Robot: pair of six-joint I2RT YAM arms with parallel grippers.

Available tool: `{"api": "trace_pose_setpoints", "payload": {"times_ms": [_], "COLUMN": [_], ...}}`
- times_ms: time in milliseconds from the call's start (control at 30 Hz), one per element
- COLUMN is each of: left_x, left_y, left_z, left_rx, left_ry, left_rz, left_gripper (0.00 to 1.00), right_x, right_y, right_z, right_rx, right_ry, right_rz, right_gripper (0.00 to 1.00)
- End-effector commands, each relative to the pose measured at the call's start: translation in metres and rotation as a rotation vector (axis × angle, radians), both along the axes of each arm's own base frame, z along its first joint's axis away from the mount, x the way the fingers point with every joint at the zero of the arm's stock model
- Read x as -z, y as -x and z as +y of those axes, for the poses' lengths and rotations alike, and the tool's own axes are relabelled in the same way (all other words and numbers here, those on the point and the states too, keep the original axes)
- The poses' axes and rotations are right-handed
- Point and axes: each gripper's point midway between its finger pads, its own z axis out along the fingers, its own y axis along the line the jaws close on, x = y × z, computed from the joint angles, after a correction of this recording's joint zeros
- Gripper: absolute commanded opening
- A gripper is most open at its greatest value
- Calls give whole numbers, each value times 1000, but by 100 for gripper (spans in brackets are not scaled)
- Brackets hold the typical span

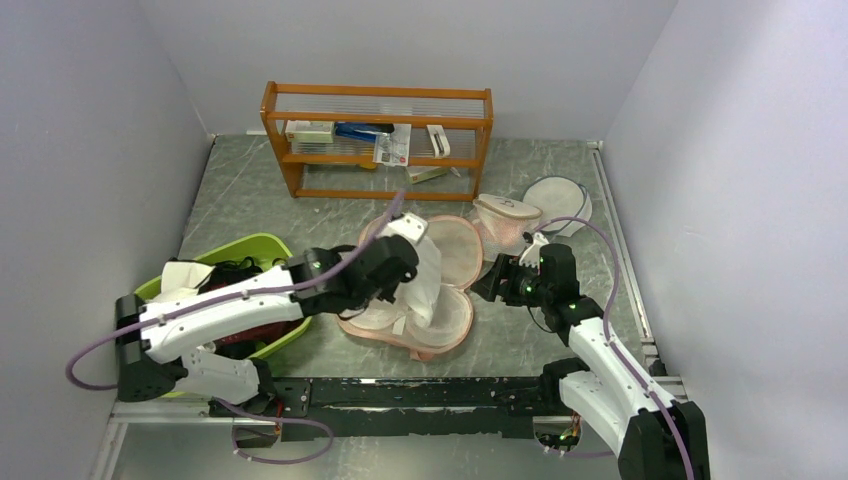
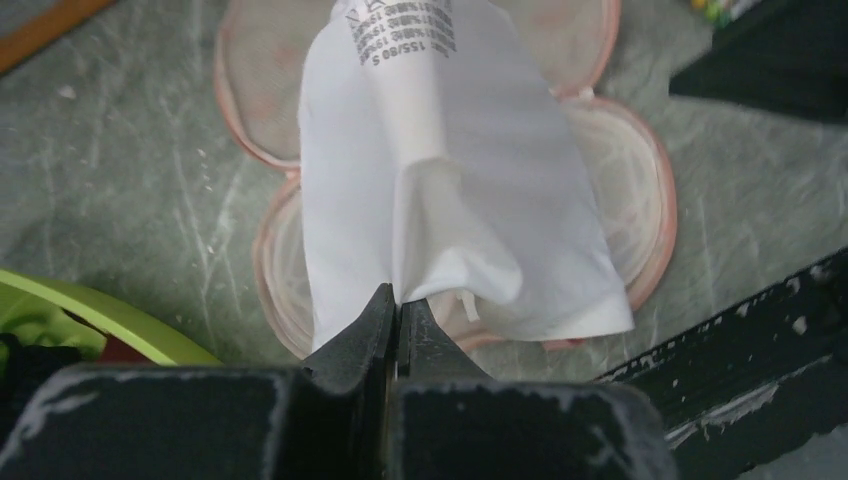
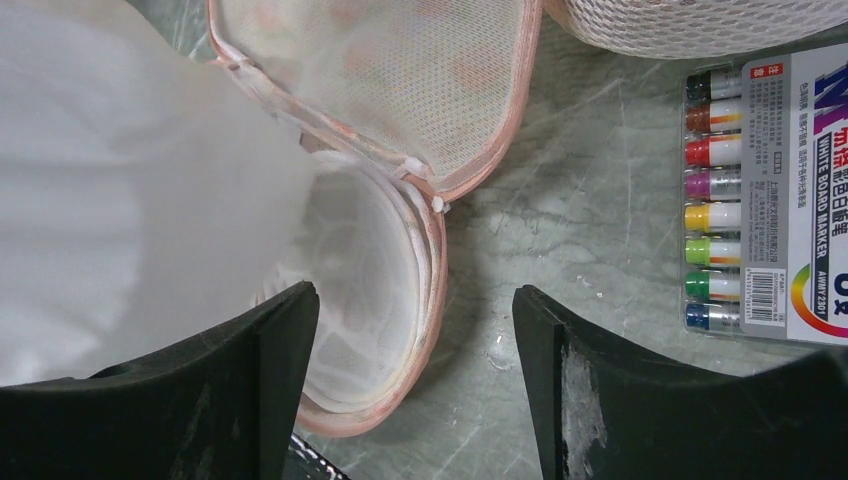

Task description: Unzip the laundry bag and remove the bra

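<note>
While outstretched over the laundry bag (image 1: 460, 250), left fingers (image 2: 375, 320) on bra (image 2: 450, 180).

The top external view looks down from above and behind the arm bases (image 1: 150, 372) over the whole table (image 1: 250, 190), while each wrist view looks close along its own fingers (image 3: 270, 400), all three sharing the laundry bag (image 1: 457, 250).

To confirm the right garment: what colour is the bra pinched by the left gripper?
Plain white bra, grey printed size text; best in left wrist view.
</note>
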Motion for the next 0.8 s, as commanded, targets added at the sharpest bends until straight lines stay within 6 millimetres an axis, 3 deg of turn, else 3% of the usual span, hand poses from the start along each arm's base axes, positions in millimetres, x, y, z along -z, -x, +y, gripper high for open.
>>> {"api": "trace_pose_setpoints", "payload": {"times_ms": [0,100,233,433,600,767], "left_x": [-49,-77,-116,-155,-163,-144], "left_y": [-25,-51,-70,-68,-44,-16], "left_z": [18,46,86,150,211,253], "left_rx": [-24,-72,-157,-341,-565,-709], "left_ry": [87,109,120,106,97,111], "left_rz": [-67,-125,-215,-342,-393,-386], "left_gripper": [7,7,7,7,7,7], "right_x": [-7,-10,-12,-10,-9,-7], "right_y": [-1,0,1,0,-1,-1], "right_z": [0,-1,0,1,2,3], "right_rx": [4,4,0,-8,-12,-18], "right_ry": [-2,-4,-9,-10,-11,-10], "right_rz": [-25,-34,-41,-36,-32,-26], "right_gripper": [73,77,82,87,88,88]}}
